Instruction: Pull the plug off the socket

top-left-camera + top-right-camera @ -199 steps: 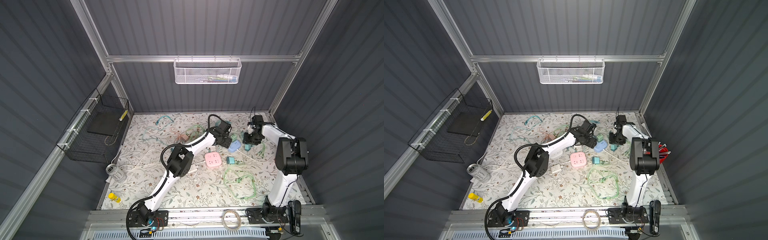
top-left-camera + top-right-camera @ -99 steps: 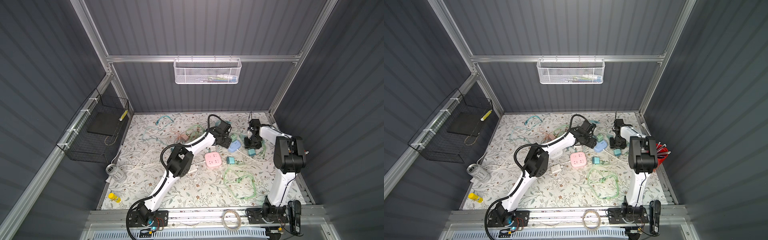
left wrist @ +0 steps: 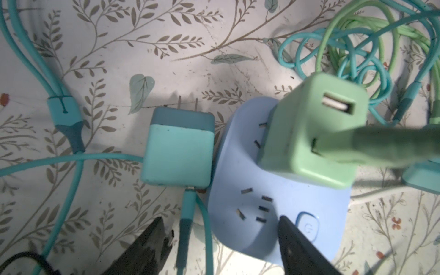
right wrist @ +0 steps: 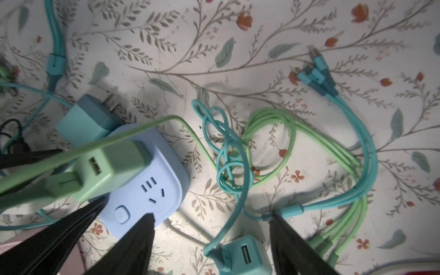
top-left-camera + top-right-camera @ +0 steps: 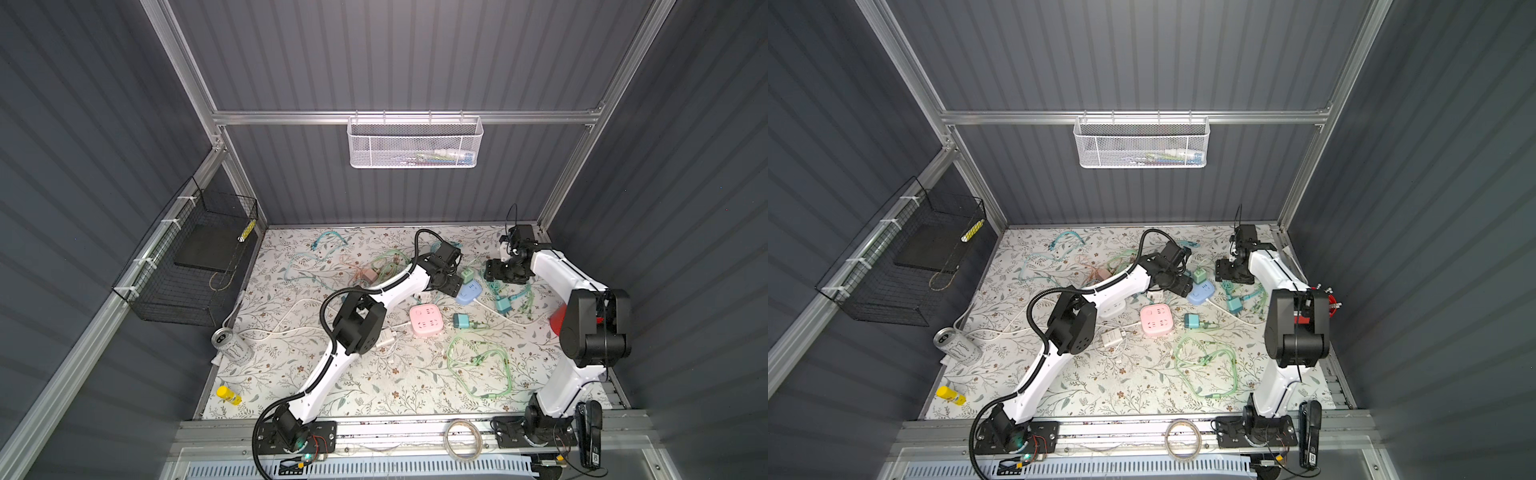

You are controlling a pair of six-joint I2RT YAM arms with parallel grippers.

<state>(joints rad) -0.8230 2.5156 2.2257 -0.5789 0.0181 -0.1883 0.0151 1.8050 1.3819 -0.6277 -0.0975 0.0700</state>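
Observation:
The pale blue socket lies on the flowered cloth, and the green plug stands in it with a green cable in one of its ports. My left gripper is open and low over the socket's near corner. One fingertip overlaps the socket's top and the other stands clear beside a teal cable. My right gripper is open to the right of the socket. A loose teal plug lies on the cloth between its fingers.
A second teal plug lies against the socket's side. A pink socket and another teal plug lie nearer the front. Green and teal cables tangle to the right, with green loops in front. A can stands left.
My right gripper's jaws have opened wide and the arm has risen slightly. The left arm has stayed at the blue socket.

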